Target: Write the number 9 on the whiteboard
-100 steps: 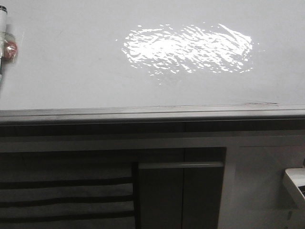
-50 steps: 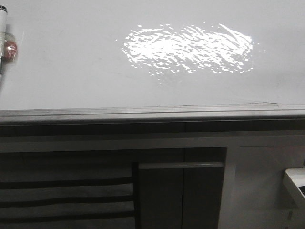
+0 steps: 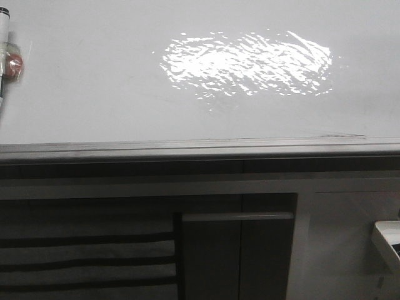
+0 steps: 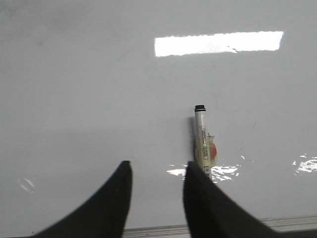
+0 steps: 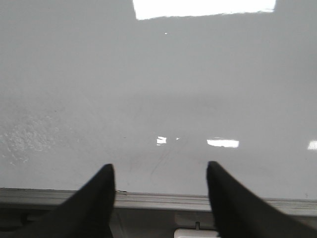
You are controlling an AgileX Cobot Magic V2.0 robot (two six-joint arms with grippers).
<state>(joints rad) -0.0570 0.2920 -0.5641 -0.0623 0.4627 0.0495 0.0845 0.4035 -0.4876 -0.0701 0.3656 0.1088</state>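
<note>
The whiteboard (image 3: 94, 94) fills the upper front view, glossy white with a rippled glare patch (image 3: 244, 62) and a grey edge rail (image 3: 187, 149). No number 9 shows on it in any view. A white marker (image 3: 5, 44) with a red, clear-wrapped object beside it lies on the board at the far left edge. In the left wrist view my left gripper (image 4: 157, 171) is open and empty over the board (image 4: 74, 99), the marker (image 4: 202, 134) just beyond one fingertip. My right gripper (image 5: 160, 171) is open and empty above the board's rail (image 5: 163, 201). Neither gripper shows in the front view.
Grey cabinet fronts (image 3: 337, 237) stand below the rail, with a bar handle (image 3: 237, 216) and dark slats (image 3: 87, 259) at the left. A white object (image 3: 387, 240) pokes in at the lower right edge.
</note>
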